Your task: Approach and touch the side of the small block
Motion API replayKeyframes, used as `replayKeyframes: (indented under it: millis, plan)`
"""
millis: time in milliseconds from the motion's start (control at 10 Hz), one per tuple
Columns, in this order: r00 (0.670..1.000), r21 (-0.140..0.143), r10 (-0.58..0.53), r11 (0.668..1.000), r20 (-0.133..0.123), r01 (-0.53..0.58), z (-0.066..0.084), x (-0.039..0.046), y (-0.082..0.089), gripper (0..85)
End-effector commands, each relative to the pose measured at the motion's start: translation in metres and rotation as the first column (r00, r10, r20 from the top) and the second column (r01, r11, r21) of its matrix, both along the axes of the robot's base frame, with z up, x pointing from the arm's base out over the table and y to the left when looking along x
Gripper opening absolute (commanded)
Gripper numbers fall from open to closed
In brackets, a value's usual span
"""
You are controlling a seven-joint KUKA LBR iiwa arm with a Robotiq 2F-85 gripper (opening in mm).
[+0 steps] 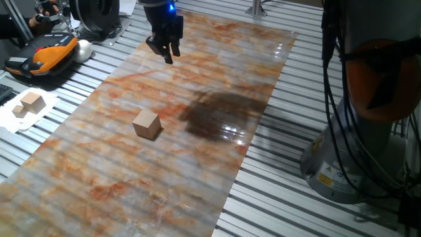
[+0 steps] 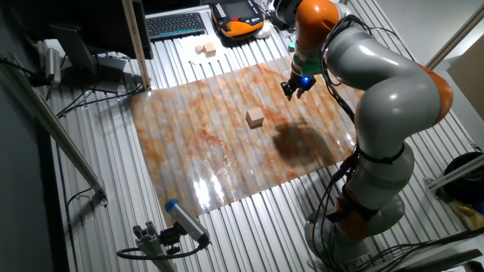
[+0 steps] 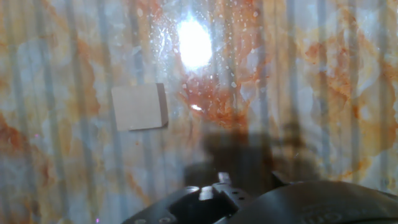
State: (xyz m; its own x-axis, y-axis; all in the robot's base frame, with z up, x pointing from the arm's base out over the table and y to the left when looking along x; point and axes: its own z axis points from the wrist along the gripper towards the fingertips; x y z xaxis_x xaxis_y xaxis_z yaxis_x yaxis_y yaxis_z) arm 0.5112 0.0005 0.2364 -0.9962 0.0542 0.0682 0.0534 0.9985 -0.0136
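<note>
The gripper (image 1: 170, 51) hangs above the far end of the marbled sheet (image 1: 131, 171), fingers pointing down, a blue light glowing on the body just above them. Its 2 fingers look close together in both fixed views, but whether they are pressed shut or slightly parted I cannot tell; nothing is between them. In the other fixed view the gripper (image 2: 296, 90) sits at the end of the grey and orange arm (image 2: 378, 98), clear of the sheet surface.

The block (image 1: 147, 124) lies well apart from the gripper, nearer the middle of the sheet, resting flat with nothing touching it. In the other fixed view the block (image 2: 255, 117) is to the left of and below the gripper. In the hand view the block (image 3: 139, 106) appears as a pale square toward the left, while only the dark underside of the hand fills the bottom edge; a bright glare spot sits beside the block at the top, and a dark shadow falls between the block and the hand.

Further out, a dark smudge-like shadow (image 1: 220, 113) lies on the sheet on the side of the block toward the arm's base. Off the sheet, 2 tan blocks (image 1: 27, 104) sit on white paper (image 1: 20, 118) on the slatted table (image 1: 289, 197). An orange and black pendant (image 1: 43, 56) lies beyond them.
</note>
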Motion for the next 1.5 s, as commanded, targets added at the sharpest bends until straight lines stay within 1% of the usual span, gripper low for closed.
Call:
replayKeyframes:
  millis: [0, 400, 600, 1100, 1200, 1300, 1400]
  plan:
    - [1.000, 0.000, 0.000, 1.000, 0.002, 0.000, 0.0000, -0.0001, 0.0000, 0.0]
    - [1.000, 0.000, 0.000, 1.000, 0.002, 0.000, 0.0000, -0.0001, 0.0001, 0.0]
    - [1.000, -0.001, 0.000, 1.000, 0.016, 0.000, 0.0002, -0.0015, 0.0001, 0.0]
    - [1.000, 0.000, -0.005, 1.000, 0.008, 0.005, 0.0002, -0.0010, 0.0000, 0.0]
    - [1.000, -0.001, 0.001, 1.000, 0.010, -0.001, 0.0002, -0.0012, 0.0001, 0.0]
    - [1.000, -0.001, 0.007, 1.000, 0.020, -0.007, 0.0003, -0.0022, 0.0001, 0.0]
    - [1.000, -0.001, 0.007, 1.000, 0.020, -0.007, 0.0003, -0.0021, 0.0001, 0.0]
